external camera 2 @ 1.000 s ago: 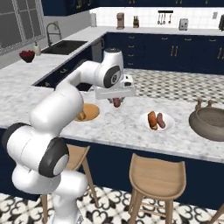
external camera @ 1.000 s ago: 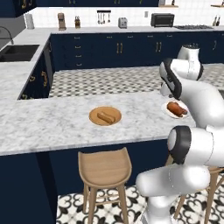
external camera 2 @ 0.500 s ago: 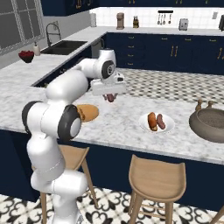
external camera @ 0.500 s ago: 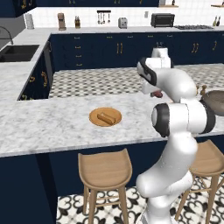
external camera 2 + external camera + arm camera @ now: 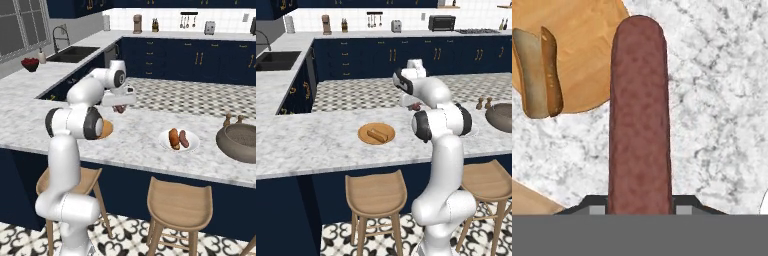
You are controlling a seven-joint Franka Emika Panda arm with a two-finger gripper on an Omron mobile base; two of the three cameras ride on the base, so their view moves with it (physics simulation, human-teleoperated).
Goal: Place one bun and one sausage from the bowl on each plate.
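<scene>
My gripper (image 5: 415,106) is shut on a dark red sausage (image 5: 640,120) and hangs above the marble counter, to the right of the tan wooden plate (image 5: 363,134). That plate carries one bun (image 5: 376,135). The hand view looks down past the sausage, with the wooden plate (image 5: 587,45) and its bun (image 5: 538,72) at upper left. From the right side, the gripper (image 5: 119,108) hangs left of the white plate (image 5: 165,145), which holds a bun (image 5: 173,138) and a sausage (image 5: 184,139). The stone bowl (image 5: 239,145) sits at the far right.
Two small shakers (image 5: 483,103) stand behind the bowl (image 5: 501,117). Wooden stools (image 5: 376,192) line the counter's near edge. A sink (image 5: 273,60) is set in the far left counter. My own arm covers part of the counter between the plates.
The arm has swung left from over the white plate toward the wooden plate, carrying the sausage with it. The plates and bowl have stayed in place.
</scene>
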